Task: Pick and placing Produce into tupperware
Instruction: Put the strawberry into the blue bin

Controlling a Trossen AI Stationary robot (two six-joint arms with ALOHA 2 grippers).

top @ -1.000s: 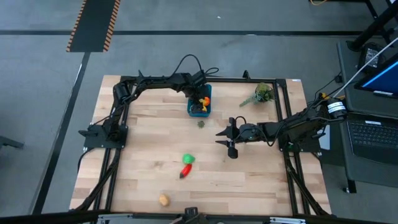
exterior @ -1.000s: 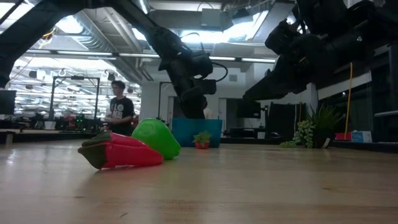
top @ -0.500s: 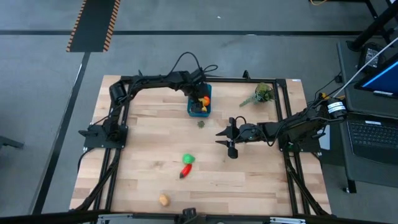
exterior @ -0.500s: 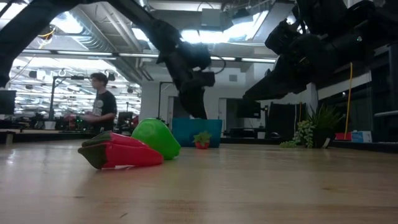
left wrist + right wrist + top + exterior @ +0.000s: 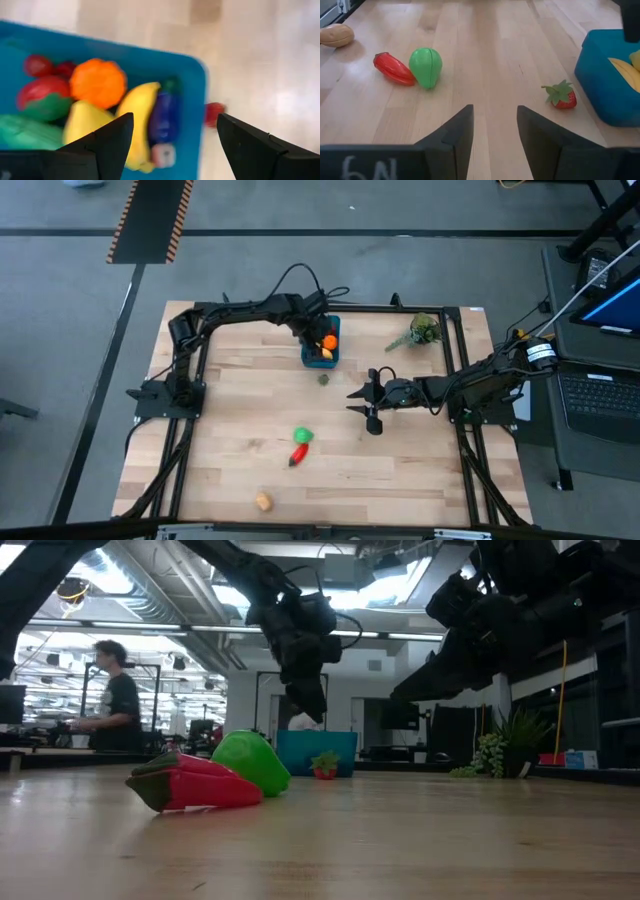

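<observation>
The teal tupperware (image 5: 321, 346) stands at the table's far middle. In it lie an orange (image 5: 97, 82), a banana (image 5: 137, 115), a purple eggplant (image 5: 162, 117) and other toy produce. My left gripper (image 5: 175, 145) hangs open above the tub, holding nothing; it also shows in the low view (image 5: 305, 690). A strawberry (image 5: 323, 379) lies on the table just in front of the tub. A red pepper (image 5: 394, 68) and a green fruit (image 5: 426, 66) lie side by side nearer the middle. My right gripper (image 5: 495, 125) waits open right of centre, above the table.
A tan potato-like toy (image 5: 263, 501) lies near the table's front edge. A leafy plant sprig (image 5: 418, 332) sits at the far right. A person (image 5: 112, 700) walks in the room behind the table. Bare wood lies between the strawberry and the pepper.
My left gripper has risen from just over the tub to well above it, staying empty. My right gripper has kept still. The person in the background has walked toward the picture's left.
</observation>
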